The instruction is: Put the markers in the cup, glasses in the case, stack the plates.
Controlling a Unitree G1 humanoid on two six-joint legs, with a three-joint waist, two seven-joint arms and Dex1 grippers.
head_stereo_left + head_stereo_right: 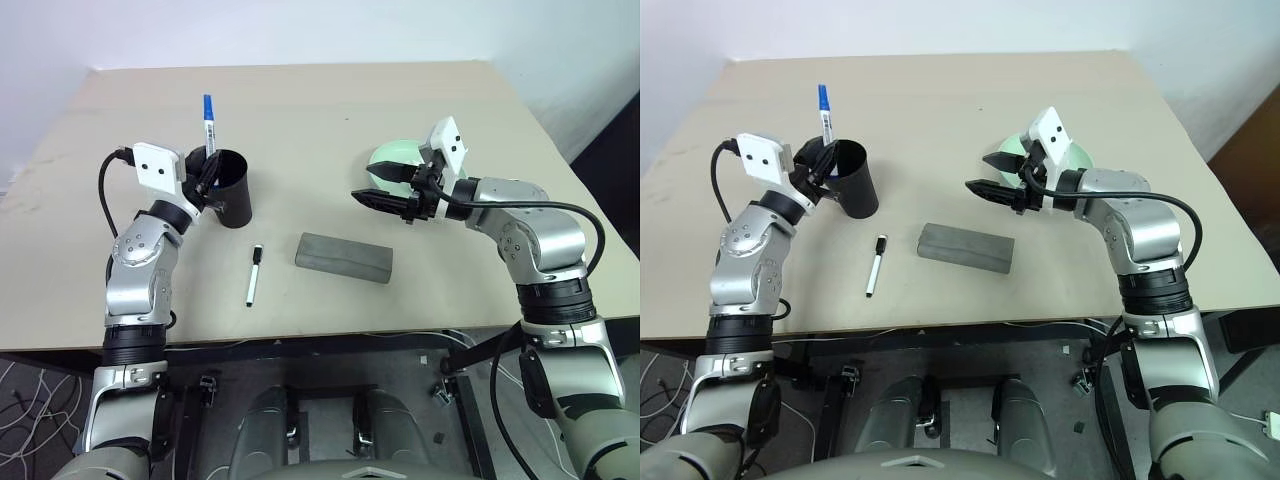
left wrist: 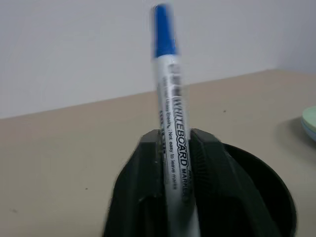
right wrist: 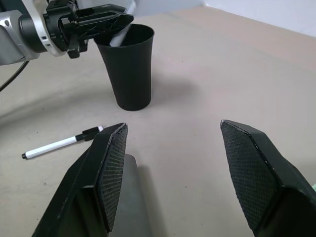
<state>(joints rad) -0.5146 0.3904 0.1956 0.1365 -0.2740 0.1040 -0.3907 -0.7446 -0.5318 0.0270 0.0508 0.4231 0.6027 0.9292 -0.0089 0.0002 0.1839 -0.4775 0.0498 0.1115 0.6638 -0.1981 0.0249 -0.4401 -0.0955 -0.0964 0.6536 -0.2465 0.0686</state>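
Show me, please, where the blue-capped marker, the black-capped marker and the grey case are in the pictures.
blue-capped marker (image 2: 170,143): left wrist view, on the white printed barrel.
black-capped marker (image 1: 252,281): left eye view, on the middle of the white barrel.
grey case (image 1: 343,258): left eye view, on the middle of its top.

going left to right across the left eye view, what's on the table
black tapered plastic cup with the blue-capped white marker standing upright at its rim → black-capped white marker lying flat → grey rectangular glasses case → mint green round plate, partly behind the right claw
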